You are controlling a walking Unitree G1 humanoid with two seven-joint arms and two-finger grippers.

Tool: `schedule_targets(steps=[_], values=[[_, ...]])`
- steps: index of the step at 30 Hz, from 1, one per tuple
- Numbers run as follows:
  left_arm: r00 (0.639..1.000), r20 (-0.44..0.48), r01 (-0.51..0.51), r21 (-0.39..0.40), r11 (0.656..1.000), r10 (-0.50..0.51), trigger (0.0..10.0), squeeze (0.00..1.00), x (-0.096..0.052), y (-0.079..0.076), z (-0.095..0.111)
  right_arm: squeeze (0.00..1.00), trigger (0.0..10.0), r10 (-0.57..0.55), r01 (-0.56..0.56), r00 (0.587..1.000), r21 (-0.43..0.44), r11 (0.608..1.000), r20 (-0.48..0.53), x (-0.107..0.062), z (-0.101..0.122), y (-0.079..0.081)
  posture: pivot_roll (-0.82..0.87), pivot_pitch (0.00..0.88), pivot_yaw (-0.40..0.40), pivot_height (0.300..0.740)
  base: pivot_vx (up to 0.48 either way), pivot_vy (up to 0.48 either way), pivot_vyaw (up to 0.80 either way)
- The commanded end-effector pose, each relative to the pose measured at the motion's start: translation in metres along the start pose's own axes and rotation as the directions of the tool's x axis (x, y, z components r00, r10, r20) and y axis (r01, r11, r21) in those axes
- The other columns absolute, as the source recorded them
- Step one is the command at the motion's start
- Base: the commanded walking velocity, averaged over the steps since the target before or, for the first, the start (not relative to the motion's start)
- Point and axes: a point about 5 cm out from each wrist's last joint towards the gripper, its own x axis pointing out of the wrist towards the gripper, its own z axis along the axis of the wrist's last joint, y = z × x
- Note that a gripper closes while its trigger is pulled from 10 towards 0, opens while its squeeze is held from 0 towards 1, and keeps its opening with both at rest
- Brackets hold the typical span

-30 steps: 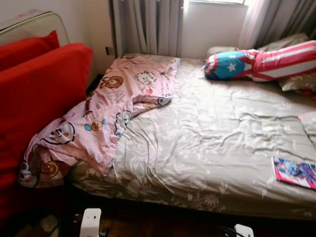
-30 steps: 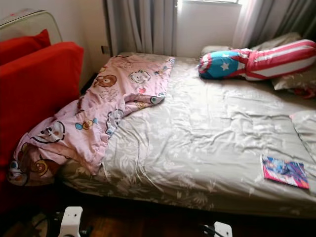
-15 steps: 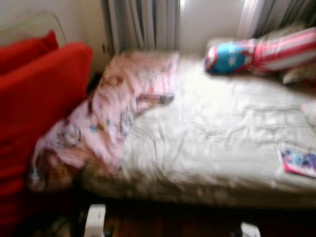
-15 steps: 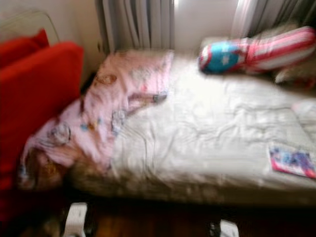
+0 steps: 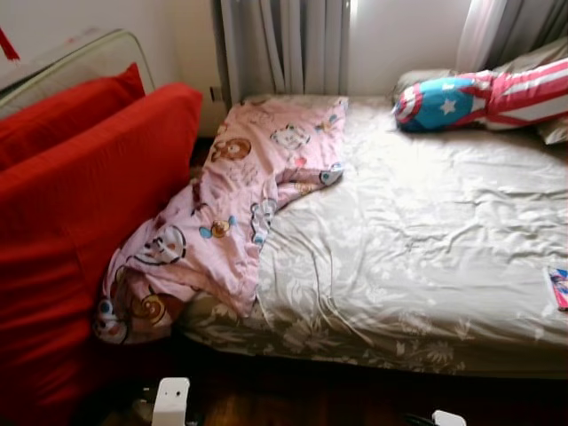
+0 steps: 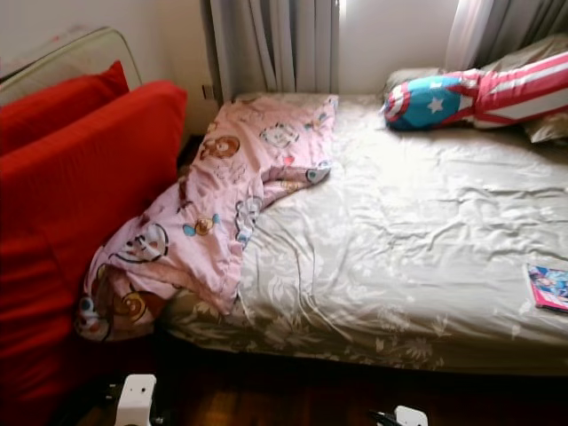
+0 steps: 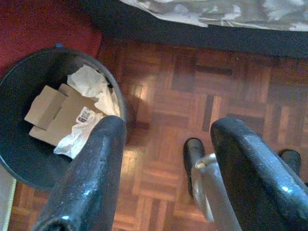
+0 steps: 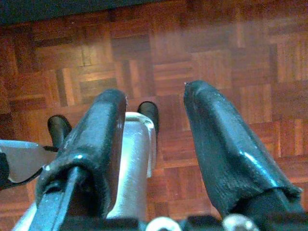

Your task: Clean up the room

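1. Pink quilt [image 5: 232, 202], bunched on the bed [image 5: 426, 240], now sits nearer centre: the camera swung left, the magazine [image 6: 549, 286] at the edge
2. Left gripper [image 7: 168, 144] and right gripper [image 8: 154, 110] hang spread, jaws empty, above parquet; quilt likely next

We see grey curtains [image 5: 284, 44] hanging against the white wall behind the bed's head. Parquet floor [image 8: 159, 57] runs below the bed. Beside the bed stand two big red slabs [image 5: 80, 222], one behind the other.

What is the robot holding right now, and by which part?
Nothing. The left gripper and right gripper both hang open above the wood floor.
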Motion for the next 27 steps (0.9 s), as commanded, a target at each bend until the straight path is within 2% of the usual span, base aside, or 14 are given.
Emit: schedule_targets(steps=[1, 7, 27], values=[[1.000, -0.016, -0.008, 0.014, 1.000, 0.009, 10.0, 0.00, -0.0012, 0.0034, -0.0047, 0.00, 10.0, 0.004, -0.004, 1.000, -0.007, 1.000, 0.014, 0.0007, 0.0033, 0.0017, -0.01, 0.000, -0.009, 0.740, 0.000, 0.000, 0.00], [1.000, -0.012, -0.006, 0.002, 1.000, 0.006, 10.0, 0.00, -0.0010, 0.0031, -0.0040, 0.00, 10.0, 0.002, -0.001, 1.000, -0.020, 1.000, 0.024, 0.0008, 0.0053, 0.0011, -0.01, 0.000, -0.013, 0.740, 0.000, 0.000, 0.23], [1.000, -0.010, 0.000, -0.007, 1.000, 0.000, 10.0, 0.00, -0.0004, -0.0008, -0.0025, 0.00, 10.0, 0.003, -0.003, 1.000, -0.022, 1.000, 0.024, 0.0008, 0.0057, 0.0009, -0.01, 0.000, -0.016, 0.740, 0.000, 0.000, 0.80]])
